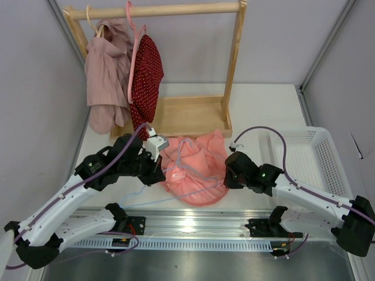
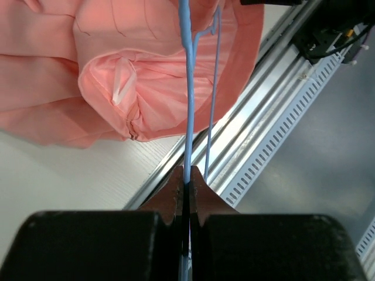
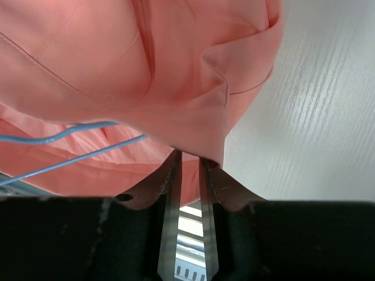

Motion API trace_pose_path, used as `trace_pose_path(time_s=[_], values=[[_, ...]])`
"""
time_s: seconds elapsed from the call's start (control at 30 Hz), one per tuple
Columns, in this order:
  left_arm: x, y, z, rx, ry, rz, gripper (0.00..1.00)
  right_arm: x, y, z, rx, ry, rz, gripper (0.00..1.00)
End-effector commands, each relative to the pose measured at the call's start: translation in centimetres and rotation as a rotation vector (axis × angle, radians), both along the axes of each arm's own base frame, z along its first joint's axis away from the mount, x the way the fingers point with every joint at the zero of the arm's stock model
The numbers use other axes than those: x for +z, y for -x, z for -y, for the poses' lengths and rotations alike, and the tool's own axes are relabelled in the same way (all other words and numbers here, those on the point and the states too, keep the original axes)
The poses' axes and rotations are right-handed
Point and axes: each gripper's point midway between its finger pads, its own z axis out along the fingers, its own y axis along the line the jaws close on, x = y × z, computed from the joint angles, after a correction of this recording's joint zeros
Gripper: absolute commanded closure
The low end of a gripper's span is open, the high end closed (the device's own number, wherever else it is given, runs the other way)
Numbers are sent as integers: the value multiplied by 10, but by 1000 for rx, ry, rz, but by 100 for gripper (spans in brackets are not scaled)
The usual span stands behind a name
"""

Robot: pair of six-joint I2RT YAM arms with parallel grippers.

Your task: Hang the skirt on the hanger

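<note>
Left fingers (image 2: 173, 196): hanger (image 2: 188, 99); right (image 3: 171, 175): skirt (image 3: 105, 52) edge.

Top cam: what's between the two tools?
The skirt, bunched, with the hanger wire over it, fills the gap from left tool to right tool. Top view shows it.

Top view: high behind arm bases (image 1: 126, 225), angled down over tabletop (image 1: 258, 111). Left wrist: close behind left end effector (image 2: 186, 171), facing along hanger (image 2: 187, 88) to skirt (image 2: 146, 76). Right wrist: tighter, just behind right end effector (image 3: 189, 158). All share skirt.
</note>
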Motion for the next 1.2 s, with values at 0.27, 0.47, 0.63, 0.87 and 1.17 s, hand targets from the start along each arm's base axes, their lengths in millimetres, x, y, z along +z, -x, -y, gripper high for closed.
trace_pose_path(time_s=[0.27,0.47,0.63,0.87,1.17], values=[[0,-25,9,102,24,63,100,-4,4,-9,-33,-35,16,67],[-3,-27,14,95,27,64,100,-16,0,-4,-79,-29,30,65],[-4,-26,15,90,28,67,100,-22,-6,0,-137,-32,60,64],[-6,-22,17,73,31,62,100,-23,-16,4,-223,-69,108,64],[-16,-16,19,56,16,42,100,-32,-17,10,-288,-69,122,63]])
